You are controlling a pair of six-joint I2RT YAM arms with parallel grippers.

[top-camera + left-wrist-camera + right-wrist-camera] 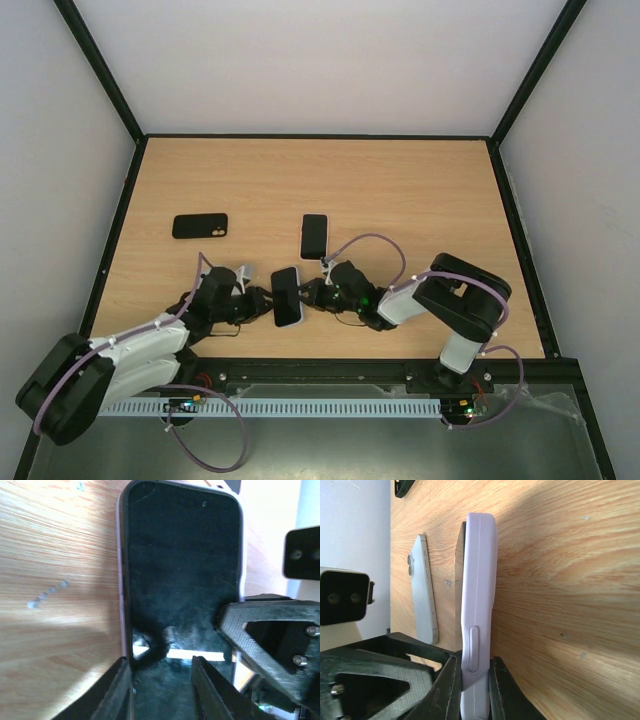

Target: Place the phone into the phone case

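Right wrist view: right claw [470, 690] pinches the lilac case [479, 605] by its edges above the counter [560, 580]; left claw [160, 690] stands open before it; rubbery, pliant, light; the phone [314, 235], rigid and slick, lies just beyond.

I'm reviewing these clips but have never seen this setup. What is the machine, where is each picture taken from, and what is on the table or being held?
Two robot arms are bolted at the table's near edge. One picture looks down from above; the other two come from a camera on each wrist. Between the arms stands a phone in a lilac case. The right gripper is shut on the case's edge; the left gripper's fingers are parted at the screen face. On the table lie a second phone and a black case.
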